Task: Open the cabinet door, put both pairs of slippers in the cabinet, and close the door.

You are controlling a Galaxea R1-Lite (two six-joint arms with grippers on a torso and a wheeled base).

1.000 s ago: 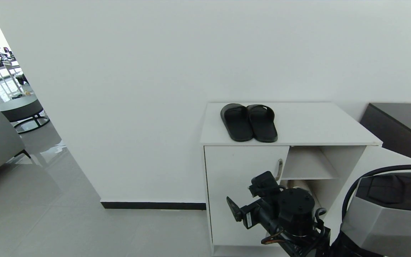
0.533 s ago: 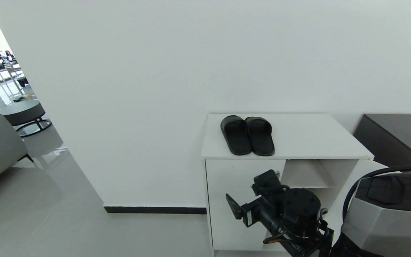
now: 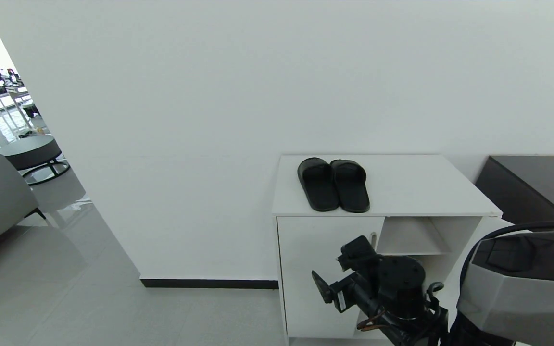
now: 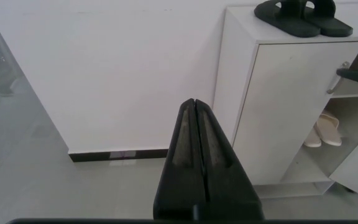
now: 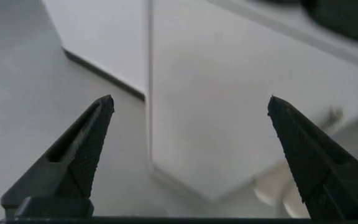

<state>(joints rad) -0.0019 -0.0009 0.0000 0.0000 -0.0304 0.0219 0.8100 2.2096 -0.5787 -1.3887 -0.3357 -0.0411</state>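
Left hand (image 4: pixel 194 109) pressed together, empty, off the cabinet's (image 3: pixel 402 182) left. Black slippers (image 3: pixel 333 184) on cabinet top; pale slippers (image 4: pixel 323 129) on the lower shelf, right side open. Right hand (image 5: pixel 189 102) spread apart, facing the shut left door (image 3: pixel 306 269). Likely step: second pair. Next: reach into the lower shelf, grip the pale pair.

White cabinet (image 3: pixel 402 192): smooth matt panels, laminate look.
Pair of black slide slippers (image 3: pixel 333 185): matt, rubbery, moulded.
Slim cabinet door handle (image 4: pixel 335 79): silvery metal, slight sheen.
Grey tiled floor (image 3: pixel 89 298): glossy, with mirror-like reflections.
Left hand (image 4: pixel 194 143): matt black plastic, dull fingers.
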